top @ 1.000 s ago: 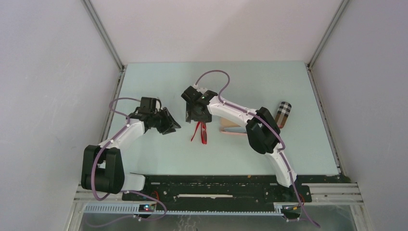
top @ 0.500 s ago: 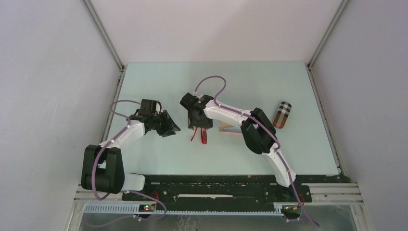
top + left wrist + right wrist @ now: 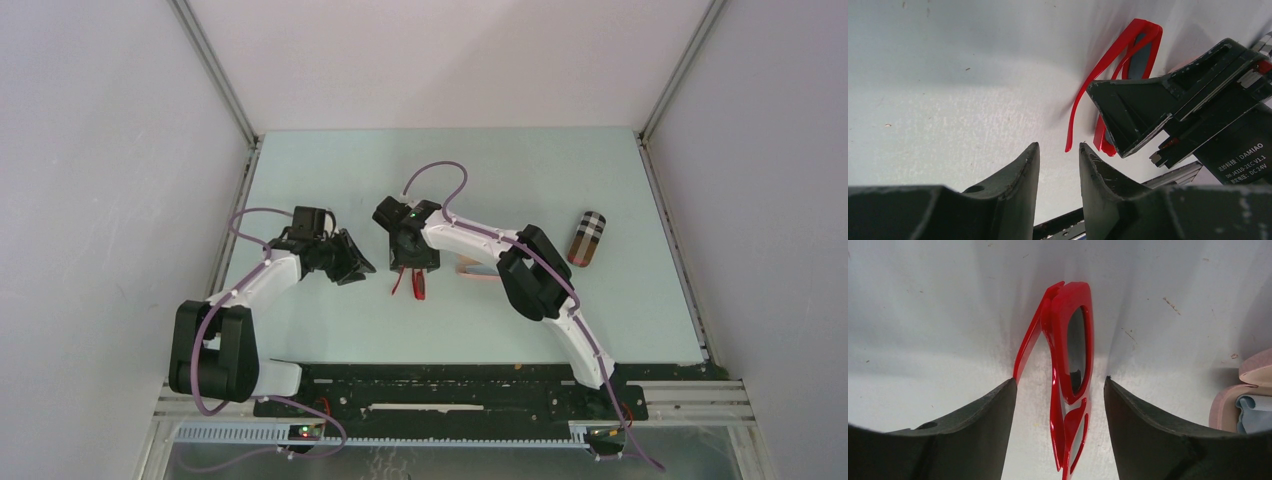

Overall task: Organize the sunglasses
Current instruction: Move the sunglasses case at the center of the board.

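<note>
Count on the pale green table (image 3: pixel 330 170): two arms, one pair of sunglasses, two cases, one cloth.

Left side: the left gripper (image 3: pixel 1058 146) hangs low over the table, just left of the sunglasses. Its jaws stand a narrow gap apart with nothing between them.

Centre: the bright red plastic sunglasses (image 3: pixel 419 285) rest near the middle of the table, toward the near half. The frame is thick and glossy, with dark grey lenses. It stands on its edge. One temple arm splays away from the front on the left gripper's side.

The right gripper (image 3: pixel 1059 381) is lowered over the pair, jaws set wide, one finger on each side of the frame. A gap shows between the front and the finger beyond it. The splayed temple's tip reaches the other finger; whether they touch cannot be told. The pair is not clamped.

Right side: one pink oblong case (image 3: pixel 1248 390) lies open just beside the right arm, holding one pale blue cloth (image 3: pixel 1255 412). One plaid oblong case (image 3: pixel 586 238) lies farther right, well apart.
</note>
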You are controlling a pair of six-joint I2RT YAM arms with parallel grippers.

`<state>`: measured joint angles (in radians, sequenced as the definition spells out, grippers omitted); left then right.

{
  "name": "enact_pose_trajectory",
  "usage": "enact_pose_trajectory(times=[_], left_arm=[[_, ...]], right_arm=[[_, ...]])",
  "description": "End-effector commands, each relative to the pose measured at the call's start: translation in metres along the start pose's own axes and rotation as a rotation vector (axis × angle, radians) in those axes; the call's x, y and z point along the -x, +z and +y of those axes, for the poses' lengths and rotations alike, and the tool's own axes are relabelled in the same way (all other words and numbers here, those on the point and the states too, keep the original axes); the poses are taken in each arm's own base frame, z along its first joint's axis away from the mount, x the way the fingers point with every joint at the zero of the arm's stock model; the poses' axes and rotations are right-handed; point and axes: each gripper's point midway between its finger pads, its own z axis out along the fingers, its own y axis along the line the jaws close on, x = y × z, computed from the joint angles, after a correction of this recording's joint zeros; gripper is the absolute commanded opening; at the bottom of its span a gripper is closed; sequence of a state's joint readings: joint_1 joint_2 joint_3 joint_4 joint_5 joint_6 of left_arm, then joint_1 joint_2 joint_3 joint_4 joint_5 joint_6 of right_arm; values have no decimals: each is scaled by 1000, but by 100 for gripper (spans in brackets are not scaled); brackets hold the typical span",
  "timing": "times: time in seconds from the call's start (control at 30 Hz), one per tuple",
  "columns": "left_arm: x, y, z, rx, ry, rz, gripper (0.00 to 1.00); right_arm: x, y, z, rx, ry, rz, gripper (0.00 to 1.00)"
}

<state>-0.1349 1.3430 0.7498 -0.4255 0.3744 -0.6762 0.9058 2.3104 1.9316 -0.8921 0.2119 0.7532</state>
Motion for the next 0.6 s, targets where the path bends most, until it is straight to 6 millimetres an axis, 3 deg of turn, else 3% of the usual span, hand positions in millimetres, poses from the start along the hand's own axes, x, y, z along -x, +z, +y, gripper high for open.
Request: enact_pose_trajectory(times=[0.0, 0.57], left_arm=[[0, -1, -1, -30, 24, -7, 40], [1, -3, -1, -22, 36, -16, 40]], right_arm=[[1, 2, 4, -11, -3, -25, 74], [8, -9, 23, 83, 40, -27, 77]])
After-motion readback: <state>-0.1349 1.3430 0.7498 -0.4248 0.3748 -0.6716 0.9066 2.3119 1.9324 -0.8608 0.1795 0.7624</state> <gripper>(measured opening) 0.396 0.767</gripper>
